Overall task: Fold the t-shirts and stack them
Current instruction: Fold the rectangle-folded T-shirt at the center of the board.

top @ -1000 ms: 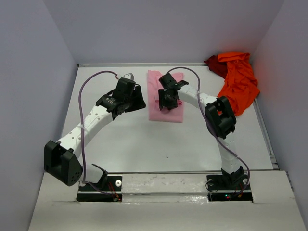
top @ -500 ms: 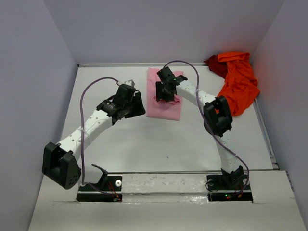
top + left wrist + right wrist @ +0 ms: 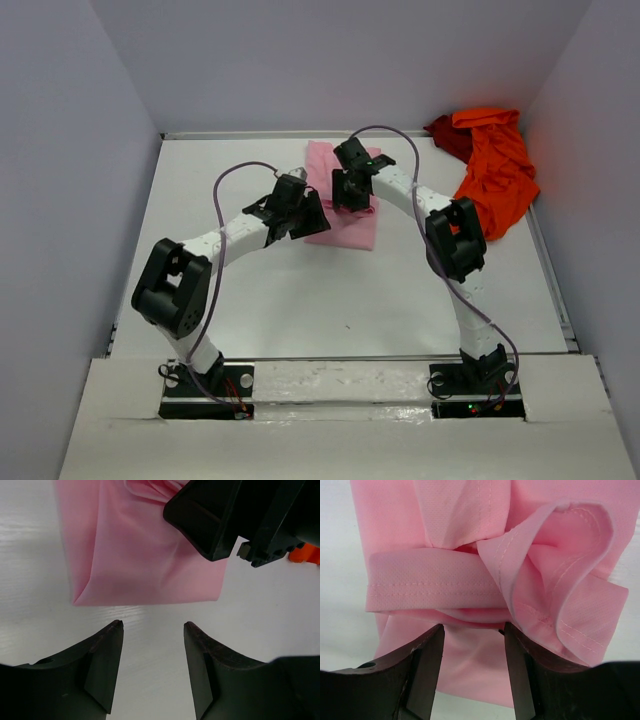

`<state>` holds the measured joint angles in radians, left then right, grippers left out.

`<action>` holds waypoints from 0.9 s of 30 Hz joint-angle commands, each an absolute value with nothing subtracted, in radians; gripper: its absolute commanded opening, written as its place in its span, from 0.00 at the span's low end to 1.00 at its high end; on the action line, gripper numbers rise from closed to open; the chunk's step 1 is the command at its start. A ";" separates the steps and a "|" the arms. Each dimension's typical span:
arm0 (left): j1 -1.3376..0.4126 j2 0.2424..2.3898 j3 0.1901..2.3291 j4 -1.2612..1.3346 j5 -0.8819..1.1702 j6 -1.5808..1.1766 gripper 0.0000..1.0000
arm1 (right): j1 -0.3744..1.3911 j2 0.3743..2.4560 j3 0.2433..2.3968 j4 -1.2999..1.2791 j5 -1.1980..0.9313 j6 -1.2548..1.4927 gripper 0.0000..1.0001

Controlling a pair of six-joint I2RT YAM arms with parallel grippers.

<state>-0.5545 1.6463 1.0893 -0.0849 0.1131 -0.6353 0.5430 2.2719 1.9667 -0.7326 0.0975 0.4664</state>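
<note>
Light pink t-shirt (image 3: 352, 228) is the nearest of the three garments, lying partly folded toward the back of the white table (image 3: 300, 300), with bare tabletop between it and the arm bases. Just short of its near hem hovers the left gripper (image 3: 152, 625), fingers spread with nothing between them, only table showing in the gap. Farther in, the right gripper (image 3: 473, 627) hangs over the middle of the shirt, its fingers likewise apart and pinching nothing (a rolled hem and a loose curl of cloth bunch just beyond the tips). The cloth looks thin, light and limp, so it will likely sag and crease rather than hold a fold. I judge the stitched hems and the two near corners the best places to pinch, one per gripper, keeping the edge taut between them. Beyond, in the far right corner against the wall, the bright orange-red t-shirt (image 3: 495, 175) lies crumpled. The dark red t-shirt (image 3: 445, 132) shows at its left edge, touching it, and neither is folded yet.
</note>
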 commanded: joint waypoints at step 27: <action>-0.612 1.848 0.966 0.230 0.124 -0.637 0.60 | 0.463 2.370 2.106 -0.723 0.098 0.445 0.57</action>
<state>-0.6029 1.8370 0.9821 0.2295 0.1478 -0.6689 0.4839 2.3524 2.0384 -0.7338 0.0967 0.4622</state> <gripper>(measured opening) 0.596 0.567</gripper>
